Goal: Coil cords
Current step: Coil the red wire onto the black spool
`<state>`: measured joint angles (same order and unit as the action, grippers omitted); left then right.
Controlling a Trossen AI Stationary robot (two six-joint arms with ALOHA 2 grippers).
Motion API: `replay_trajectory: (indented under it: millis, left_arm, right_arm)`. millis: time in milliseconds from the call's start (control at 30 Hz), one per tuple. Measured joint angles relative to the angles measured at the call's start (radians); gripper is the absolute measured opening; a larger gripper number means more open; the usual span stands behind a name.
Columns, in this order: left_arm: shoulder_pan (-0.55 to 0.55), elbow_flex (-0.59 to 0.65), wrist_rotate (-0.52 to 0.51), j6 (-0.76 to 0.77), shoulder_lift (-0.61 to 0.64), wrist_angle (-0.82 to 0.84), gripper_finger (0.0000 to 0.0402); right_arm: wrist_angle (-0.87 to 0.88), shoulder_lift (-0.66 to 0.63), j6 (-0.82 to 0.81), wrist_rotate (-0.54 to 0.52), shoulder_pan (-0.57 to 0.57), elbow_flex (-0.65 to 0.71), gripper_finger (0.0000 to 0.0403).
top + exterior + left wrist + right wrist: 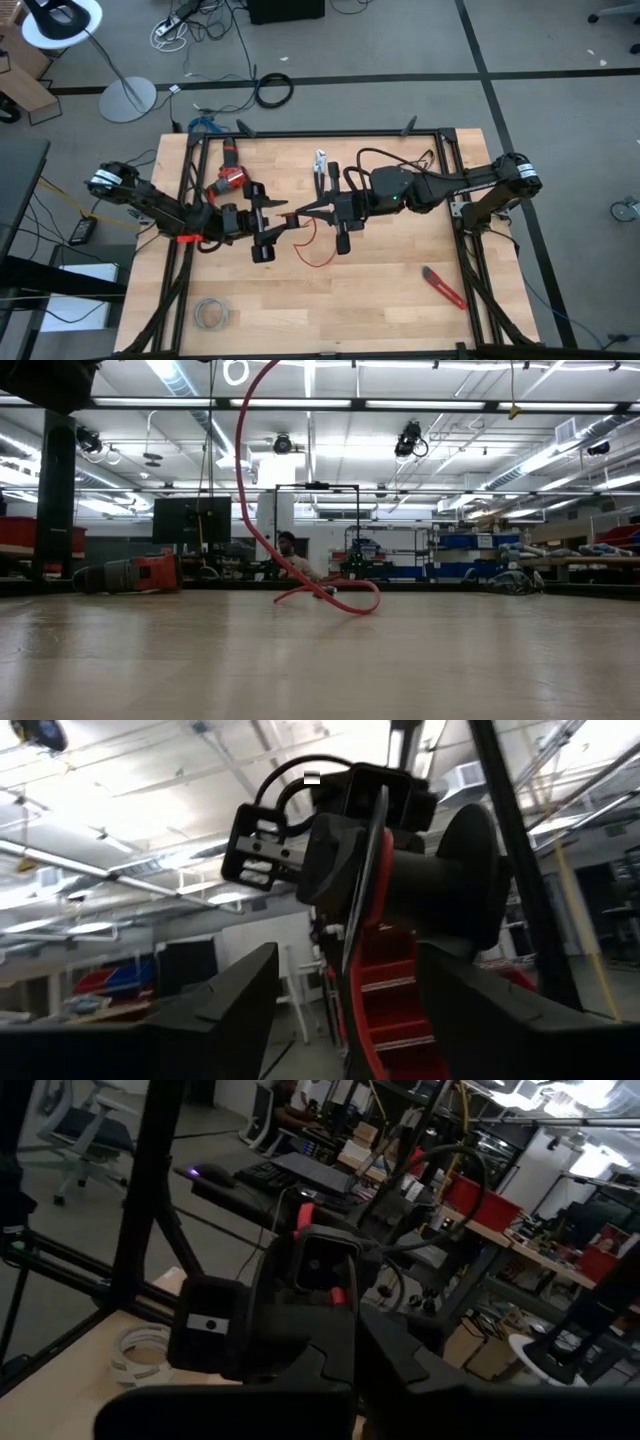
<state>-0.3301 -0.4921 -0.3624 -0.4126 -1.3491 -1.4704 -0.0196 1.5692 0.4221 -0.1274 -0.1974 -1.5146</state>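
A thin red cord (316,258) comes down from above the middle of the table. In the low view the cord (245,480) drops from beyond the picture's top to a loop (335,598) lying on the wood. My right gripper (297,213) reaches in level from the right and is shut on it; its shut fingers (355,1365) show in the right wrist view. My left gripper (280,221) faces it from the left, tilted upward and open. Its two fingers (235,1010) stand wide apart in front of the right gripper. My right gripper holds the red cord where it leaves the fingertips (305,221), pinched between the two shut fingers. The fingers come level from the table's right side. The cord hangs slack below them, and its lower loop (322,264) rests on the table. The gripper hides the exact place of contact.
A red and black drill (228,180) lies at the far left of the table. A pale grey wire coil (210,314) sits near the front left, and a red-handled knife (442,287) at the front right. A pale-headed tool (322,164) and a black cable (395,158) lie toward the far edge.
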Motion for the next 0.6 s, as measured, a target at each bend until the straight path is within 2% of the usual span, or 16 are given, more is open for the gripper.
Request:
replay_trajectory:
  millis: [133, 600]
  left_arm:
    - [-0.037, 0.000, -0.091, -0.028, 0.000, 0.009, 0.0239]
    - [-0.213, 0.000, -0.540, -0.270, 0.002, -0.001, 0.0239]
  right_arm:
    - [0.010, 0.000, 0.000, -0.008, 0.000, 0.000, 0.0000]
    - [0.086, 0.000, 0.000, -0.113, -0.005, 0.000, 0.0000]
